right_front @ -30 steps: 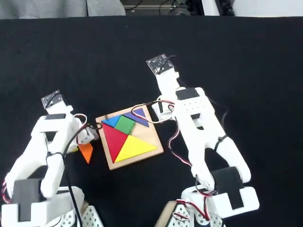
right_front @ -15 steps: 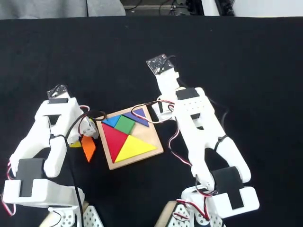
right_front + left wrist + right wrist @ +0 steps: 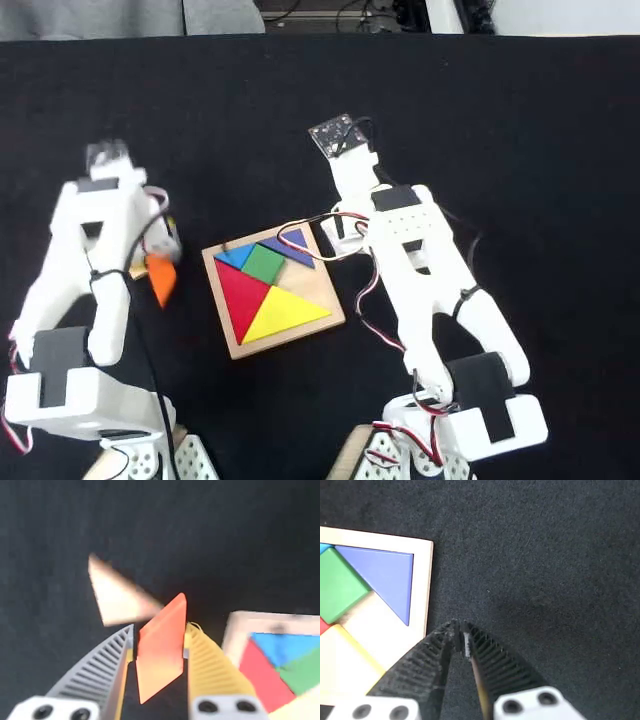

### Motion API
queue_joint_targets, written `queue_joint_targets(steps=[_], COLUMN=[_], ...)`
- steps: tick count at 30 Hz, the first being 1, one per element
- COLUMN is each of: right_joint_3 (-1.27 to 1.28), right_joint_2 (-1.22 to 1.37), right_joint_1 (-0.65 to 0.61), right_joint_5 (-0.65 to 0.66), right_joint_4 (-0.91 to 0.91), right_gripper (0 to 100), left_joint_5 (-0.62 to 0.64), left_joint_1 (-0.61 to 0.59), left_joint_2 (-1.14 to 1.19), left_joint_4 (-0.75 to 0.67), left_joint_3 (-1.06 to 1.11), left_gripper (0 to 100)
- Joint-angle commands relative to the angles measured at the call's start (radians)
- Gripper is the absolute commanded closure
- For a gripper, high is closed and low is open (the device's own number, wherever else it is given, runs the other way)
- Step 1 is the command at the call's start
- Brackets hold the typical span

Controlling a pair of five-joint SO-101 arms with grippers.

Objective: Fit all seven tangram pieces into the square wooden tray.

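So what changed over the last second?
The left gripper, fingers shut on the orange tangram piece, carried it away from the square wooden tray's left edge, toward the table's far side. The right gripper, the tray and the five pieces in it stayed put.

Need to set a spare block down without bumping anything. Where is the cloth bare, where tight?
Widest bare cloth: the table right of the right arm, and the far strip beyond the tray. Crowded: the gap between the tray and the left gripper holding the orange piece, with a pale piece beside it, and the tray's corner by the right gripper.
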Motion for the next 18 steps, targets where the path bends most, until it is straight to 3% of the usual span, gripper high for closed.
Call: queue_joint_targets(steps=[1, 7, 13, 18], right_joint_3=[-0.005, -0.004, 0.035, 0.036], right_joint_2=[-0.005, -0.004, -0.004, -0.004], right_joint_1=[0.009, 0.009, 0.009, 0.008], right_joint_5=[0.006, 0.006, 0.006, 0.006], right_joint_4=[-0.015, -0.021, -0.072, -0.072], right_gripper=[98.7, 98.7, 98.7, 98.7], left_joint_5=[-0.416, -0.578, -0.878, -0.879], left_joint_1=[-0.010, -0.008, -0.002, -0.002], left_joint_2=[-0.006, 0.063, 0.344, 0.491], left_joint_4=[0.092, 0.146, 0.180, 0.187], left_joint_3=[-0.298, -0.539, -0.642, -0.791], left_gripper=[96, 95, 88, 88])
